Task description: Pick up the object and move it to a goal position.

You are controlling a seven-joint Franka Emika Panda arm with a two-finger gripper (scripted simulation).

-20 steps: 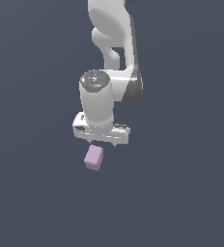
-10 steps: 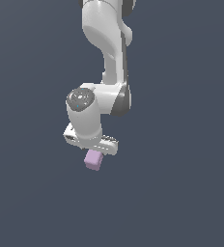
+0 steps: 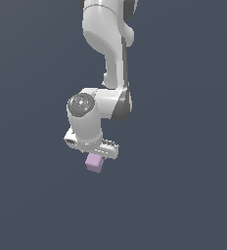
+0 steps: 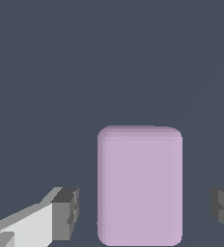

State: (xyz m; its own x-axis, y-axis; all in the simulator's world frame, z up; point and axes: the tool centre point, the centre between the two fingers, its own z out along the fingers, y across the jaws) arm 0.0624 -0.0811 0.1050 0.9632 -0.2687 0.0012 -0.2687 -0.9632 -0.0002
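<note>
Exterior view first: the white arm (image 3: 108,58) comes down from the top of the picture, bends at a rounded joint with a grey cap, and ends in the gripper (image 3: 94,155), which points downward. Just under the gripper's white body sits the cube (image 3: 94,163), pale lilac-pink and slightly tilted, its top edge tucked up against the underside of the hand. The fingers themselves are hidden from this angle, so whether they touch the cube cannot be told here. Everything around is a flat dark blue-grey background (no surface edge can be made out).

Wrist view: the cube (image 4: 140,185) fills the lower middle of the picture as a plain matte lilac face with rounded corners. On either side of it stands a dark grey finger pad (image 4: 66,213), one on a white finger and the other (image 4: 223,208) at the picture's edge. A band of dark background shows between each pad and the cube, so the jaws stand apart and are not pressing on it; the cube lies between them.
</note>
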